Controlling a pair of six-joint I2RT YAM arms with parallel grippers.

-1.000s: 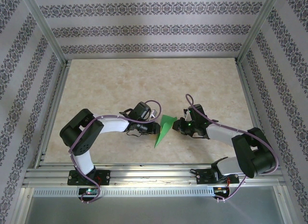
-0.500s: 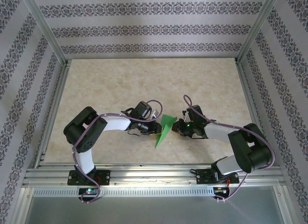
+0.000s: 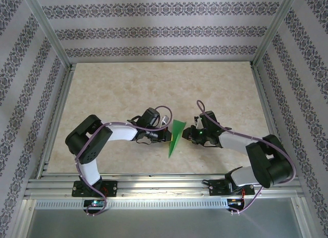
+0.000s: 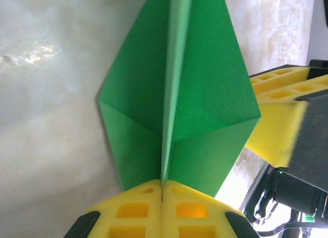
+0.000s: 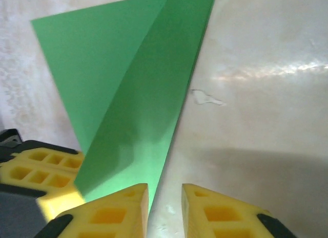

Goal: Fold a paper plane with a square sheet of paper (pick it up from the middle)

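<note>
Step, est.: late fold, setting centre crease. Found plane (image 3: 176, 137) at table (image 3: 128, 89) mid-front, between both grippers, tip toward arm bases. Pinched along crease by L gripper (image 4: 162, 189), jaws fully together. R gripper (image 5: 165, 197): parted slightly, nothing clamped, plane edge just beside one jaw. Next, prob.: take or press wing w/ R, w/o dragging crease from L pinch.

Two robot arms, the left arm (image 3: 120, 131) and the right arm (image 3: 236, 142), bend elbows outward and reach low toward each other, the left hand (image 4: 162, 189) pinched tight on the paper plane (image 4: 179, 94) at its centre crease, the right hand (image 5: 165, 197) close opposite with its yellow fingers slightly parted.
</note>
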